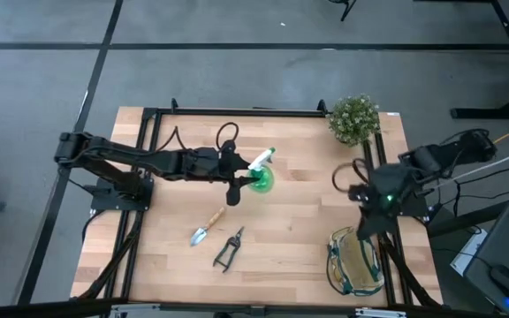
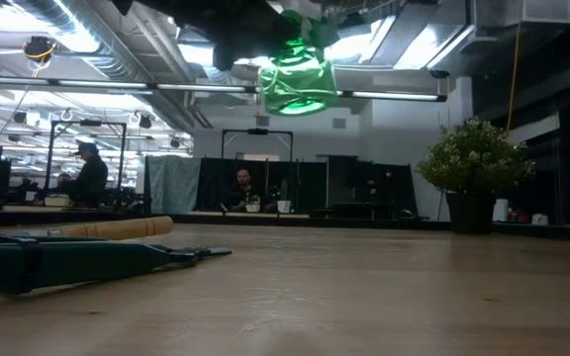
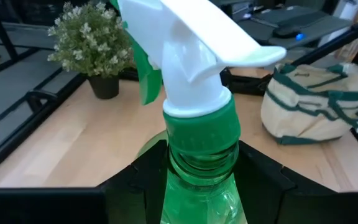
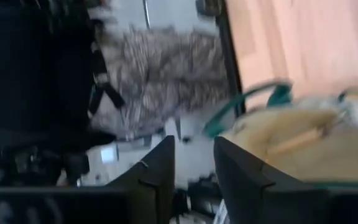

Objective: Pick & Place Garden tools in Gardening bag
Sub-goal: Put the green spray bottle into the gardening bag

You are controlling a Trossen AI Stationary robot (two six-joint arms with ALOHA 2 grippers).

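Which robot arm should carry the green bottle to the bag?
The left: its jaws already grip the spray bottle, lifted off the table. The right gripper holds nothing beside the gardening bag.

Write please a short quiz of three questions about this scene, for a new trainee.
1. True or false: the spray bottle stands on the table.
2. Which gripper holds the bottle? A) left gripper B) right gripper
3. Fill in: the trowel and the pruning shears lie on the ____.

Key
1. False: in the low view it hangs above the table.
2. A
3. table; the gardening bag is at the right front corner.
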